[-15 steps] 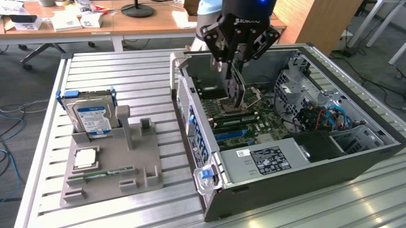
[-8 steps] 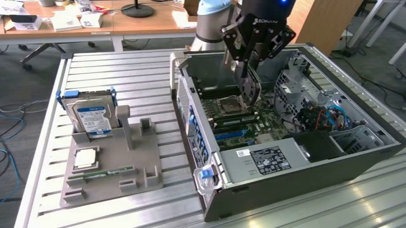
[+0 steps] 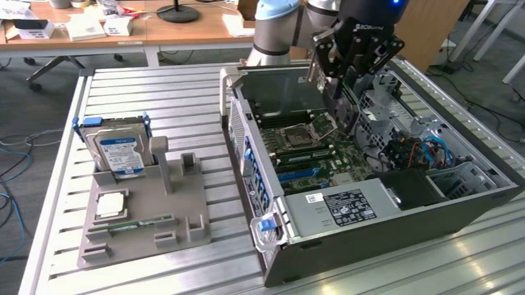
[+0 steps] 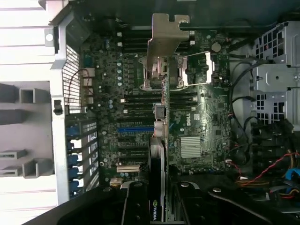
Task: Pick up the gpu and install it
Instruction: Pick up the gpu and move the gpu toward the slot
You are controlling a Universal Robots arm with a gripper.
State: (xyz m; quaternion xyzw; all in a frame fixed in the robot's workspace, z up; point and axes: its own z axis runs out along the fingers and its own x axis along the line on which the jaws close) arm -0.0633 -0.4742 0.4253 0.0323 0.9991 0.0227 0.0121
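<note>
Slatted metal table [image 3: 164, 92], open PC case [image 3: 394, 227] on it. Over the case interior the gripper [image 3: 343, 99] has its jaws part closed, clamped on the gpu [image 4: 157, 159]. The card hangs edge-on above the motherboard [image 4: 206, 117], with the silver bracket [image 4: 165, 33] at the end farthest from the wrist. The blue slot [image 4: 136, 129] is just beside it. Judgement: square the connector edge to the slot, turn the bracket toward the rear grille [image 4: 70, 75], lower straight, and avoid the CPU socket [image 4: 187, 70] and cables [image 4: 243, 140].
</note>
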